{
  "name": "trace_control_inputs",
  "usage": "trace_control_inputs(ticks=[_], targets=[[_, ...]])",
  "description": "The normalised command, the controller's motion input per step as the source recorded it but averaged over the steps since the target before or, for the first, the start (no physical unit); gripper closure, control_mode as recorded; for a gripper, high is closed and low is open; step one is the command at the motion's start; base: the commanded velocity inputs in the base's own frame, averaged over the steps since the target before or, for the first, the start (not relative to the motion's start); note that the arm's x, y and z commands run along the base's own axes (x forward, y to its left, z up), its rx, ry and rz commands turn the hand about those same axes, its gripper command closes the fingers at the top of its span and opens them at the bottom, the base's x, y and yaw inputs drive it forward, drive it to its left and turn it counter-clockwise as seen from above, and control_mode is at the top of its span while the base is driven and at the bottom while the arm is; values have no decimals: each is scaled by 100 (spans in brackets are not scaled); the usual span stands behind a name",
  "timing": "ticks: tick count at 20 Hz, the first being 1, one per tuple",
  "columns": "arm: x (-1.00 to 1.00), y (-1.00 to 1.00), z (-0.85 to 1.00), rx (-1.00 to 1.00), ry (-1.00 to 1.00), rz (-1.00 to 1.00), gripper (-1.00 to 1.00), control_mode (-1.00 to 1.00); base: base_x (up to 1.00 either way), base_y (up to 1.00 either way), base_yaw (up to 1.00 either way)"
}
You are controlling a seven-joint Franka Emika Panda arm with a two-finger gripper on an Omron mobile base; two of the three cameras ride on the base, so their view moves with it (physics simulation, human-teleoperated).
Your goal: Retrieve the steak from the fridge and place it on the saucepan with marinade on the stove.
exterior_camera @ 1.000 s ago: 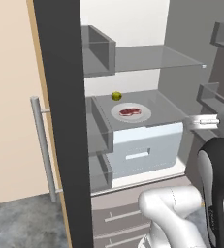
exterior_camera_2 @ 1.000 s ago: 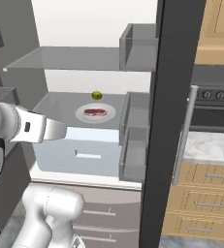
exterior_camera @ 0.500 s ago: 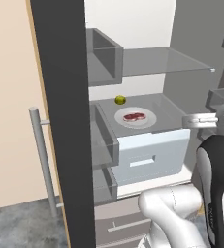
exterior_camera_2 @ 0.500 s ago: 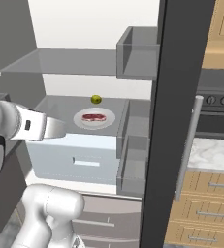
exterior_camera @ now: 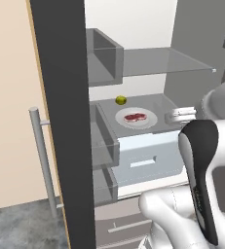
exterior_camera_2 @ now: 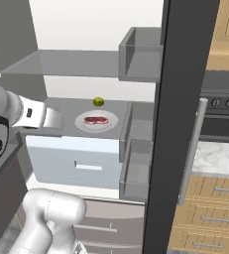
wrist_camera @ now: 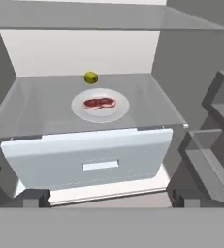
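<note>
The fridge (exterior_camera: 65,121) stands open with its white interior showing. On a round white plate (wrist_camera: 100,105) on the glass shelf above a white drawer (wrist_camera: 89,162) lies the steak (wrist_camera: 99,103), dark red with white marbling; it also shows as the steak (exterior_camera: 135,117) and steak (exterior_camera_2: 95,120) in the base views. My gripper (wrist_camera: 108,197) is open, its two fingertips (wrist_camera: 36,197) wide apart, in front of the drawer and well short of the steak. From the left base view the gripper (exterior_camera: 178,115) hangs just right of the plate. The stove's knob row (exterior_camera_2: 224,102) shows past the right door. The saucepan is out of view.
A small yellow-green fruit (wrist_camera: 90,77) sits behind the plate. A glass shelf (wrist_camera: 108,17) spans overhead. Door bins (wrist_camera: 215,145) jut out at the right, and more door bins (exterior_camera: 104,146) at the left. Wooden drawers (exterior_camera_2: 210,208) and a marble counter (exterior_camera_2: 217,156) lie right of the fridge.
The whole picture has grown and shifted: the base has come closer to the fridge. The gripper stays open, and steak, plate and fruit lie where they were.
</note>
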Motion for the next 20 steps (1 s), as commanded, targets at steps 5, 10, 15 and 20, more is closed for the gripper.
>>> trace_control_inputs(ticks=[5, 10, 15, 20], targets=[[17, 1, -18, -10, 20, 15, -100, -100, 0, 0, 0], [10, 0, -34, -13, 17, 19, -100, -100, 0, 0, 0], [9, -13, -12, -1, -7, 14, -100, -100, 0, 0, 0], [23, -16, -19, 0, -9, 13, -100, -100, 0, 0, 0]])
